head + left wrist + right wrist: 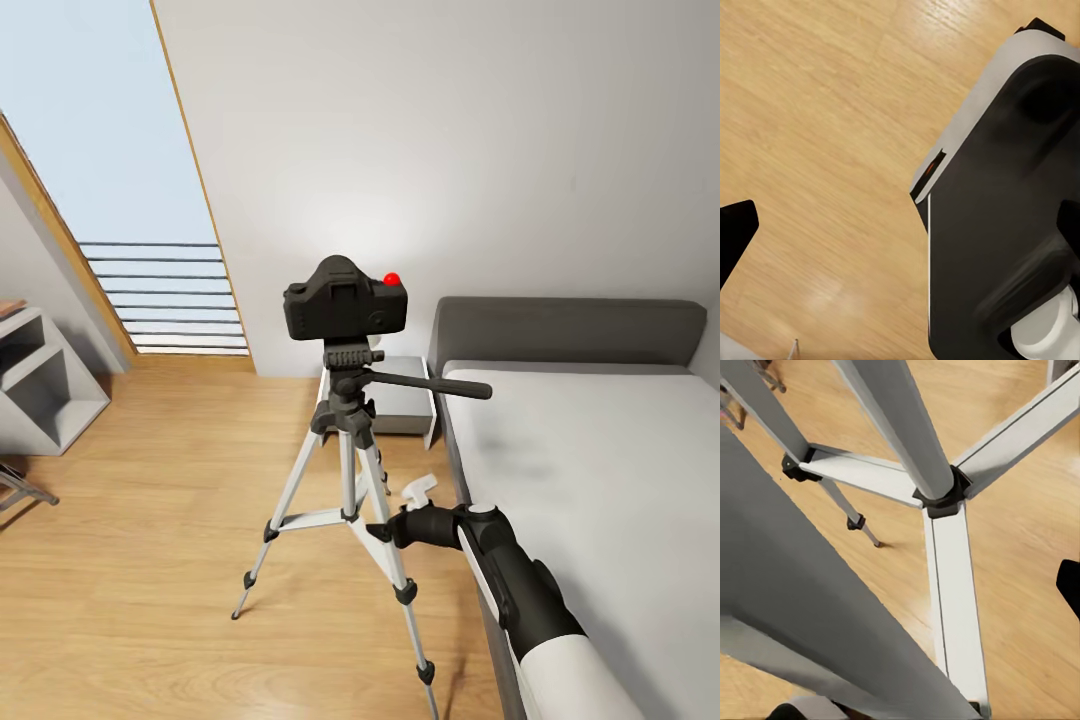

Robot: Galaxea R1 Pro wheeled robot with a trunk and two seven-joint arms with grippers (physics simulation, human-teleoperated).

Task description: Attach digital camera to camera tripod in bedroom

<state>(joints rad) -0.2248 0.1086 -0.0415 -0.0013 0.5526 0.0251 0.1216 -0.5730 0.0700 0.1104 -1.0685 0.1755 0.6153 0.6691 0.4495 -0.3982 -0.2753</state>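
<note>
While the right arm is reaching forward low beside the bed, its right gripper is sitting against the near leg of the camera tripod, just beside the silver tube where the braces join; whether its fingers are closed around the leg or only lying next to it cannot be told. In the right wrist view the leg is running close past the lens, with the centre hub and three flat braces spreading over the wood floor. The digital camera is sitting upright on the tripod's pan head, red button facing up, handle pointing toward the bed. The left wrist view is showing floor and a dark robot part; the left gripper's state cannot be told.
</note>
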